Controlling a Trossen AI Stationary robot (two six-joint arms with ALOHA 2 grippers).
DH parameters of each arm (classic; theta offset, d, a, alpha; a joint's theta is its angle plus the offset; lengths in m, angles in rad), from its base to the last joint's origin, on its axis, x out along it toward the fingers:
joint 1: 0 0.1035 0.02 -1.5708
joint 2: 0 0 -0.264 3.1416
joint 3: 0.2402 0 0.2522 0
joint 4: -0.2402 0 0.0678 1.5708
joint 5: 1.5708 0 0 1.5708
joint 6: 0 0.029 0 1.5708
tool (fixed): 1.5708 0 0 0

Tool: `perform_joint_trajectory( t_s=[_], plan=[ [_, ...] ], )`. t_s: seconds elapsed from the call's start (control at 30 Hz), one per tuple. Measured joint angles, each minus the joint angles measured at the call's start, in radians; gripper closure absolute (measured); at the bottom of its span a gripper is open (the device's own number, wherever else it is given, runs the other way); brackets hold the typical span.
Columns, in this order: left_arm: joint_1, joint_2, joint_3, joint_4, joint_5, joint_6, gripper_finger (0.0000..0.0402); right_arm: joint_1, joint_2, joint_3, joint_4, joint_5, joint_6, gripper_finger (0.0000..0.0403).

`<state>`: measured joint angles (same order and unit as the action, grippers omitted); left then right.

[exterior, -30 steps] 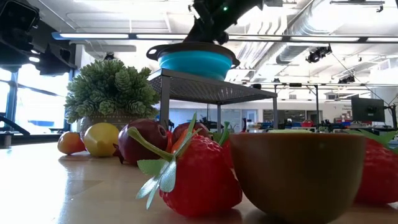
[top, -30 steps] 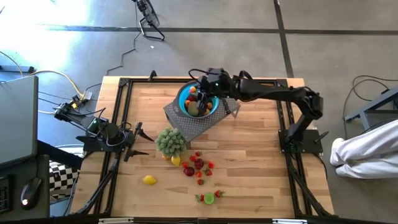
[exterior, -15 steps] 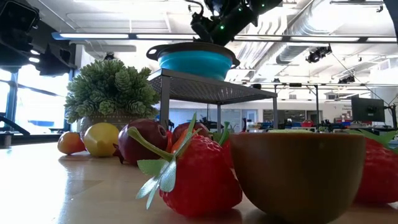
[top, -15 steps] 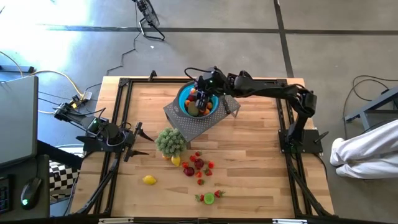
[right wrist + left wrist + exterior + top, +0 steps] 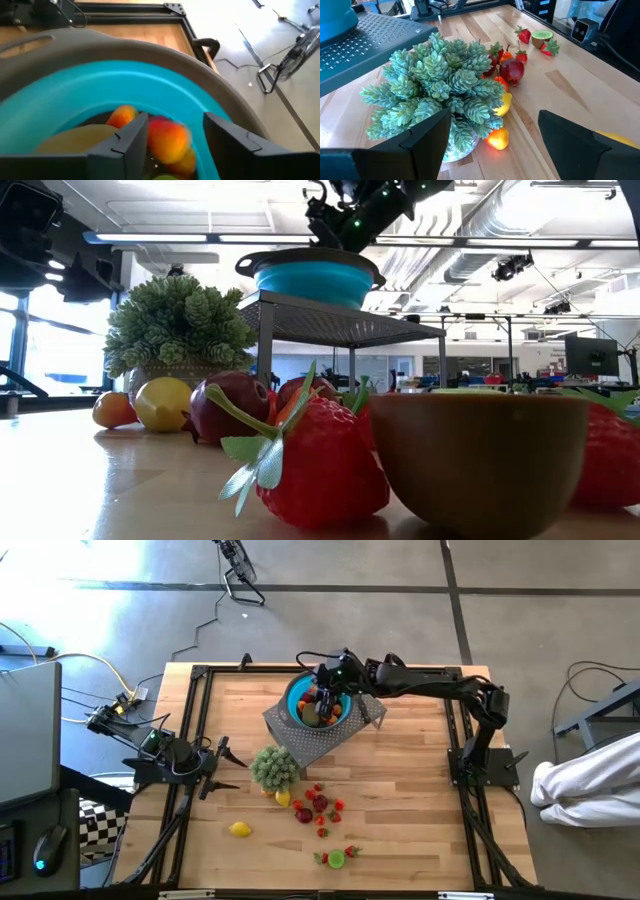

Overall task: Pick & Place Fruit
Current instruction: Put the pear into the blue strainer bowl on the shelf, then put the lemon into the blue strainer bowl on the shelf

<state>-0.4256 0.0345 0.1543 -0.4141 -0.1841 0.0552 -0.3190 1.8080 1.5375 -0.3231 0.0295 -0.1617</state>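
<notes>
Hovering over the blue bowl (image 5: pixel 318 700) on its grey mesh stand (image 5: pixel 318 738), the right tool (image 5: pixel 172 132) has its fingers parted, a red-orange fruit (image 5: pixel 169 139) loose between them just above the pieces in the bowl. The left tool (image 5: pixel 492 140) waits open near the potted plant (image 5: pixel 440 85). More fruit (image 5: pixel 318 808) lies on the bench (image 5: pixel 420 790) beyond that plant, with a lemon (image 5: pixel 240 829) apart from it.

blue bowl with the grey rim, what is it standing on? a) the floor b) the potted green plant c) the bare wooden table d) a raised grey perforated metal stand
d: the blue bowl with the grey rim sits on top of the raised grey perforated metal stand, clear of the wooden table.
</notes>
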Motion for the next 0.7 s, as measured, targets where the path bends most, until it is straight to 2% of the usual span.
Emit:
perform_joint_trajectory(
  t_s=[0.17, 0.3, 0.6, 0.7],
  plan=[
    [0.0, 0.0, 0.0, -0.001, 0.0, 0.0, 0.0107, 0.016, 0.0, 0.0, 0.007, -0.005, -0.009, 0.0178],
    [0.0, 0.0, 0.0, -0.002, 0.0, 0.0, 0.0107, 0.022, -0.024, 0.0, -0.006, -0.006, -0.027, 0.0177],
    [0.0, 0.0, 0.0, -0.005, 0.0, 0.0, 0.0107, 0.03, -0.151, -0.001, -0.095, -0.014, -0.029, 0.0245],
    [0.0, 0.0, 0.0, -0.005, 0.0, 0.0, 0.0107, 0.03, -0.193, 0.001, -0.161, -0.067, -0.026, 0.0279]
  ],
)
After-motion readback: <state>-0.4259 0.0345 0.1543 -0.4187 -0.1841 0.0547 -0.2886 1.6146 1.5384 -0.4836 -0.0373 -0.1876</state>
